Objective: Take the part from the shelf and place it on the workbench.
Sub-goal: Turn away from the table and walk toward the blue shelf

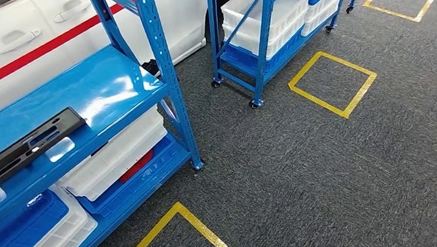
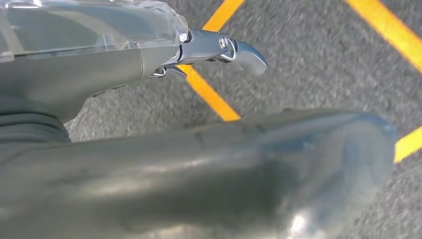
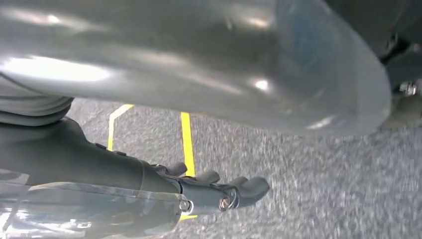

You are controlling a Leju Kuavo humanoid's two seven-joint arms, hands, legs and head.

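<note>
The long flat black plastic part with slots (image 1: 22, 148) lies on the shiny blue metal shelf (image 1: 104, 89), on the top board near its front edge; nothing touches it, so it has not been picked up yet. It lies flat along the board, which should make it easy to reach from the front.

Under that board sit white plastic bins (image 1: 116, 154) and a blue plastic bin (image 1: 9, 237); a second blue rack with wheels (image 1: 267, 28) stands well apart, farther back. A white car with a red stripe (image 1: 26, 33) is behind the shelf. Yellow tape squares (image 1: 333, 82) mark the grey carpet floor (image 1: 330, 179) (likely spots for standing or parking things). I can see no workbench here.

The left hand (image 2: 219, 50) hangs down over the carpet and a yellow tape line (image 2: 209, 94); it holds nothing; I see one grey fingertip sticking out, but I cannot tell how the others lie. The right hand (image 3: 214, 189) also hangs low over the floor; its dark fingers are loosely curled, a little apart, and hold nothing.

I think both arms hang down because the robot is walking or turning to face the shelf; next it likely needs to stand close to the shelf and lift a hand to the part.
</note>
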